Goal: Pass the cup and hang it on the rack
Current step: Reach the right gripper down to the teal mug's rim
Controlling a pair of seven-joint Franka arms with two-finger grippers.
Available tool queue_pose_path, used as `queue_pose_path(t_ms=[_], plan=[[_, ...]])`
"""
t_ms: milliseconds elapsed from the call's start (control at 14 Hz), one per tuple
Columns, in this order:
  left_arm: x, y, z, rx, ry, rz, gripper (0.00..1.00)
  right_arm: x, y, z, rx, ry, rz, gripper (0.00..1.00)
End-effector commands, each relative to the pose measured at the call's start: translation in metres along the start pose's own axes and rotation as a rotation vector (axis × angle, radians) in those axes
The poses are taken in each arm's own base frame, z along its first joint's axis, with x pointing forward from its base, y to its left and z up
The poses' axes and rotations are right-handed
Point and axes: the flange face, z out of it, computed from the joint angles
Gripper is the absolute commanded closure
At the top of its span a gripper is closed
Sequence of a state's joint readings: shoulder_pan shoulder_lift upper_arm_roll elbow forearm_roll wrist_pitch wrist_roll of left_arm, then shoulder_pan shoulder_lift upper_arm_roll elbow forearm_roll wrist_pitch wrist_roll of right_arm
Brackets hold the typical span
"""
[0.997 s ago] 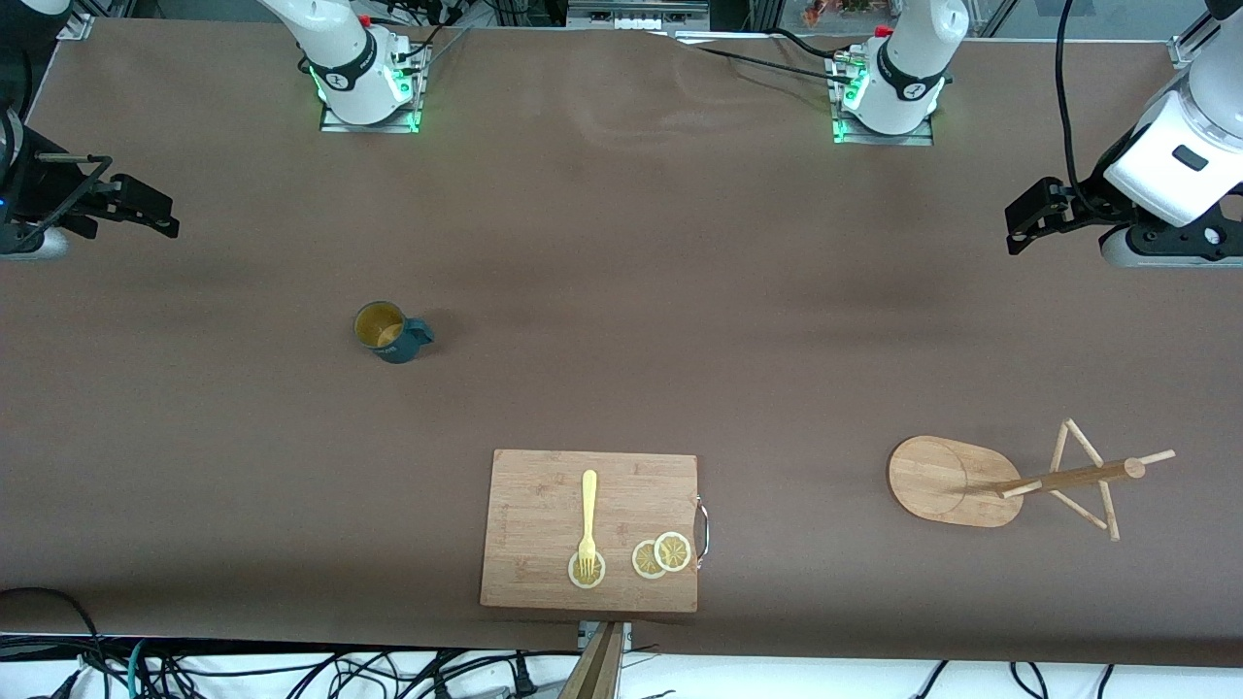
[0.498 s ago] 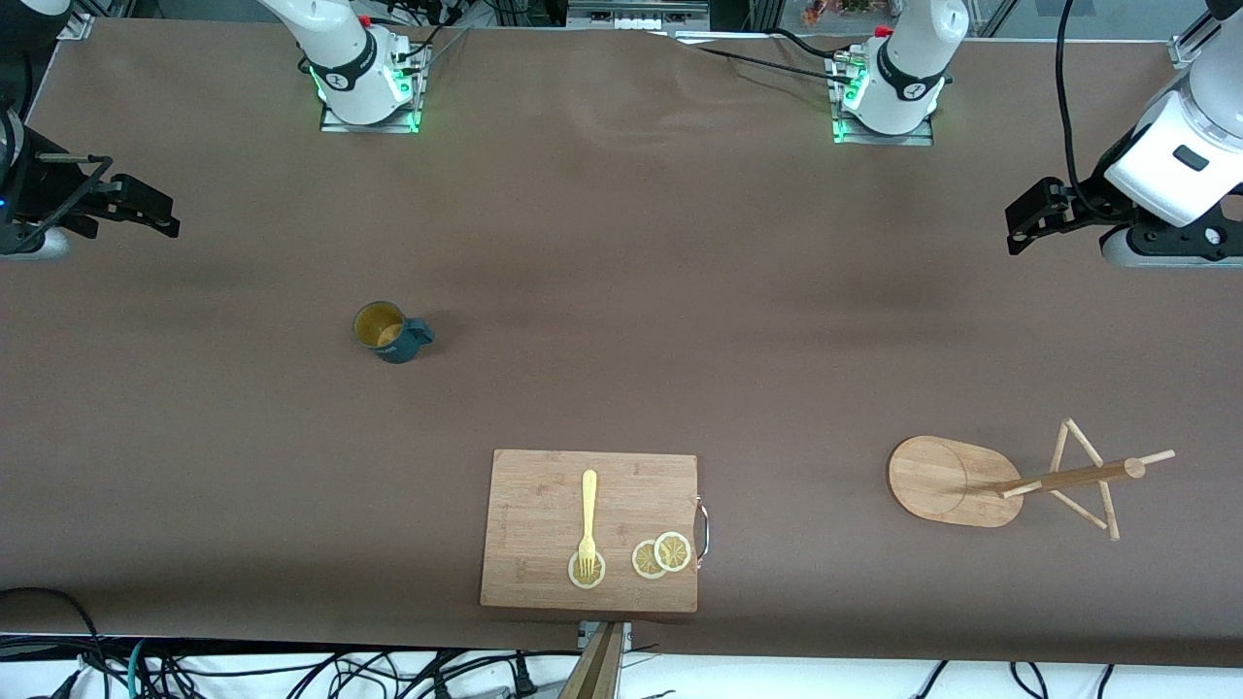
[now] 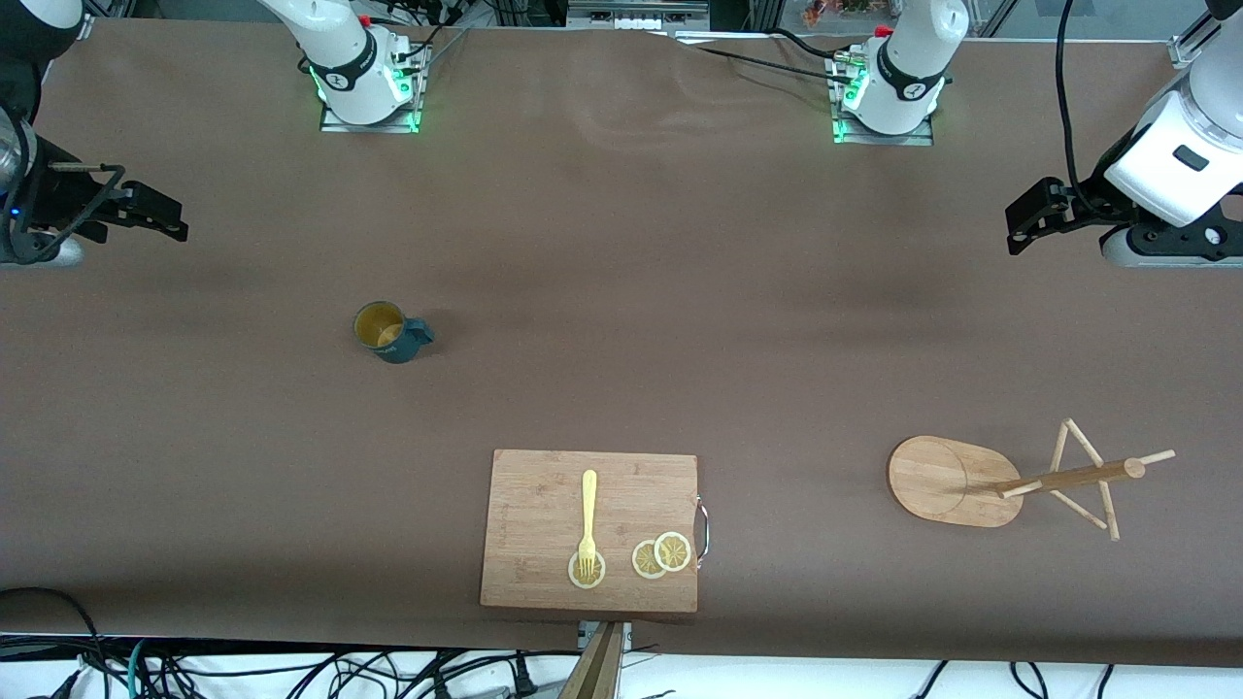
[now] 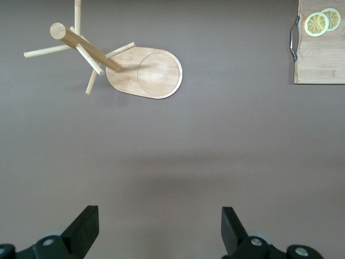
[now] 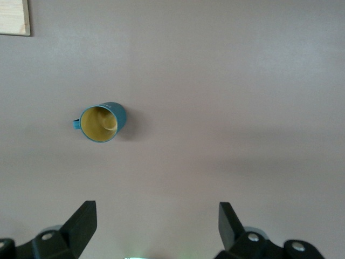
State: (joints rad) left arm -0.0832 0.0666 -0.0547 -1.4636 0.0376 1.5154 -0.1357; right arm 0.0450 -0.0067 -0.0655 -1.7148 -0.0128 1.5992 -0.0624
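Observation:
The dark teal cup point(image 3: 390, 332) stands upright on the brown table toward the right arm's end, its handle pointing toward the table's middle. In the right wrist view the cup point(image 5: 101, 122) shows its yellowish inside. The bamboo rack point(image 3: 1010, 481) stands on its oval base toward the left arm's end, nearer to the front camera than the cup; the left wrist view shows the rack point(image 4: 143, 73) too. My right gripper point(image 3: 160, 216) hangs open and empty at its end of the table, apart from the cup. My left gripper point(image 3: 1020, 228) hangs open and empty at the other end, apart from the rack.
A rectangular bamboo cutting board point(image 3: 590, 529) lies near the table's front edge, midway between cup and rack. On it are a yellow fork point(image 3: 587, 519) and lemon slices point(image 3: 660, 555). Cables hang below the front edge.
The right gripper has barely moved. The left arm, the cup and the rack have not moved.

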Motion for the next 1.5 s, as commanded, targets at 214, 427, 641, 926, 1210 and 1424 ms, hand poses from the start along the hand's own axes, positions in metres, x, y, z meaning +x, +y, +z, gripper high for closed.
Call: queue_pose_path(t_ms=[214,427,641,926,1210,1424], plan=[[0.003,0.000,-0.006,-0.008,0.005,0.019,0.00,0.008,-0.082,0.044,-0.008,-0.174,-0.139,0.00],[0.003,0.000,-0.006,-0.007,0.006,0.019,0.00,0.013,-0.082,0.077,-0.007,-0.157,-0.138,0.00],[0.004,-0.002,-0.006,-0.008,0.004,0.016,0.00,0.019,-0.082,0.119,-0.007,-0.084,-0.106,0.00],[0.004,-0.002,-0.006,-0.008,0.004,0.016,0.00,0.018,-0.082,0.190,-0.004,0.054,-0.056,0.00],[0.004,-0.002,-0.006,-0.008,0.004,0.016,0.00,0.016,-0.083,0.250,0.000,0.153,-0.027,0.00],[0.003,-0.002,-0.006,-0.008,0.006,0.016,0.00,0.018,-0.098,0.276,-0.004,0.120,-0.005,0.02]])
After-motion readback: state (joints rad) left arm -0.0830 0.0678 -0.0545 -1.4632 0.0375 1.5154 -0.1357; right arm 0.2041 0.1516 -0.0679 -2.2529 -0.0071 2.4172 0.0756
